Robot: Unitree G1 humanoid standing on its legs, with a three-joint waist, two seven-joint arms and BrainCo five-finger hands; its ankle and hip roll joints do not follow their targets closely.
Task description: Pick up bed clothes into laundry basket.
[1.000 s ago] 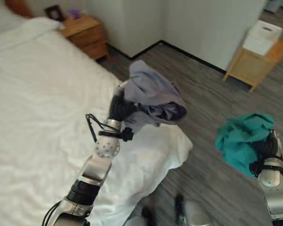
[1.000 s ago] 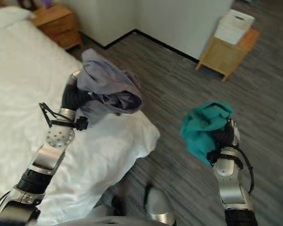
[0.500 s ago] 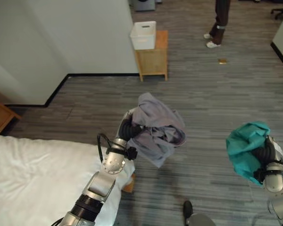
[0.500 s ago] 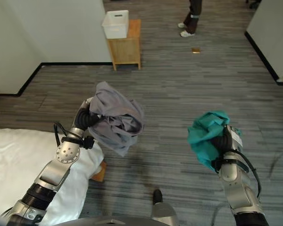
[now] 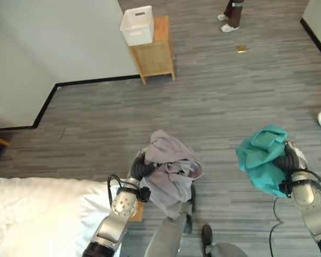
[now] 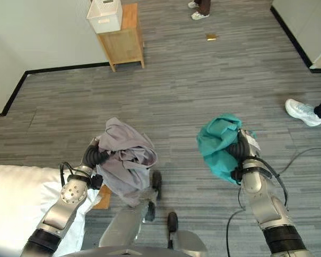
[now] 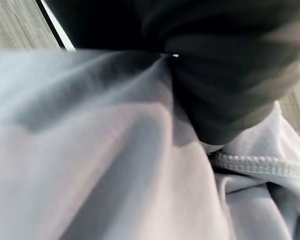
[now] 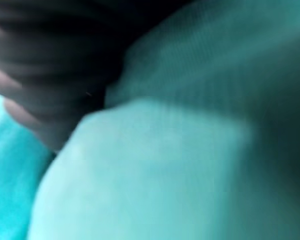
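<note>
Since half a second ago the whole view has swung, leaving the bed at lower left and bringing a person's white shoe in at far right. Left hand carries the grey garment bunched above the floor; right hand carries the teal garment likewise. On both I cannot tell how the fingers sit under the cloth.

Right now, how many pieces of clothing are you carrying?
2: a grey garment bunched on the left hand, and a teal garment on the right hand. More could be hidden inside either bundle.
</note>
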